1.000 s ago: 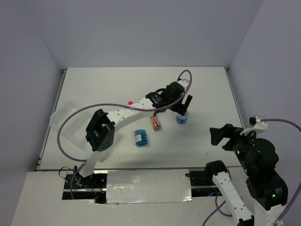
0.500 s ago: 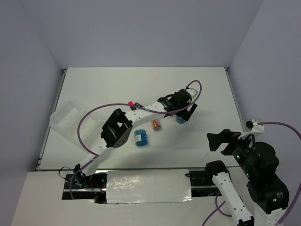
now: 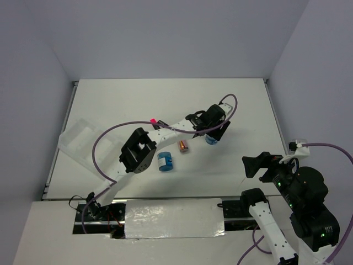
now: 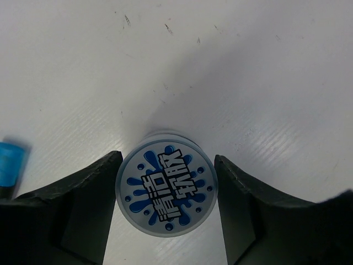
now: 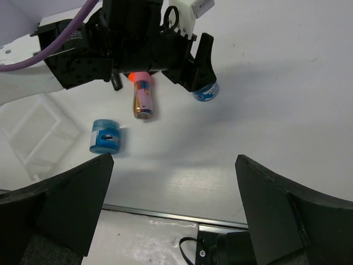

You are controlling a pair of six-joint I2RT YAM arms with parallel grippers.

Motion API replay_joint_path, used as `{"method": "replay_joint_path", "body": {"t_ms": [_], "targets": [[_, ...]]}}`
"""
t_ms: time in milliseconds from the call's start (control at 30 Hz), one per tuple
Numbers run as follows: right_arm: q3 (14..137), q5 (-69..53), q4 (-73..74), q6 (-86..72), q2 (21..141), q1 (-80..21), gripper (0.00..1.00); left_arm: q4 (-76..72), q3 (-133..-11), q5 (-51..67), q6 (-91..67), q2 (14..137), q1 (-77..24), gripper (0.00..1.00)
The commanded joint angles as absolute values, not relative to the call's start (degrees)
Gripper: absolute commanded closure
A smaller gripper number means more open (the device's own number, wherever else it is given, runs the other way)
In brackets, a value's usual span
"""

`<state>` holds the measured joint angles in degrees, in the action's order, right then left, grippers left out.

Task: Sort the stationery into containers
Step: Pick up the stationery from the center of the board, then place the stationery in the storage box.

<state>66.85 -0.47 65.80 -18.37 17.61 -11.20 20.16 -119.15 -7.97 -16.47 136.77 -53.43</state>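
Your left gripper (image 4: 165, 165) sits with fingers apart either side of the upright blue roll (image 4: 166, 190) on the table (image 4: 265, 66) (light, probably stiff and slick-sided), so squeeze its round wall gently.

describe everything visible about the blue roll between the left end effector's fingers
The blue roll is a round cylinder standing upright on the white table, its pale-rimmed top face printed with white blocky lettering over blue splashes and dots. It sits between the left end effector's dark fingers, which look to touch its sides; a firm grip can't be confirmed.
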Motion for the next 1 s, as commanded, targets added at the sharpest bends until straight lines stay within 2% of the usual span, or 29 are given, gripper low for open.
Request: {"method": "replay_joint_path", "body": {"t_ms": [0, 67, 367, 533, 733, 833, 967], "targets": [[67.7, -0.5, 64.8, -17.8, 17.9, -10.8, 0.00, 19.8, -120.2, -5.2, -17.0, 136.2, -53.3, 0.94], [67.6, -0.4, 64.5, -17.8, 18.0, -10.8, 0.00, 19.1, -119.6, -4.2, -17.3, 133.9, -53.3, 1.00], [67.9, -0.1, 64.7, -17.8, 17.8, -10.8, 0.00, 19.4, -119.3, -5.3, -17.0, 119.4, -53.3, 1.00], [68.6, -0.2, 65.0, -17.9, 17.2, -10.9, 0.00, 25.1, -115.1, -18.8, -17.0, 108.3, -52.3, 1.00], [67.5, -1.7, 64.0, -18.1, 17.0, -10.9, 0.00, 33.3, -97.1, -35.7, -26.4, 90.4, -47.6, 1.00], [66.7, -2.5, 63.1, -18.2, 17.2, -10.9, 0.00, 37.1, -83.9, -35.9, -31.9, 80.7, -42.5, 1.00], [66.6, -2.8, 62.3, -18.2, 17.8, -10.8, 0.00, 41.4, -73.2, -35.3, -37.0, 68.3, -35.0, 1.00]]}}
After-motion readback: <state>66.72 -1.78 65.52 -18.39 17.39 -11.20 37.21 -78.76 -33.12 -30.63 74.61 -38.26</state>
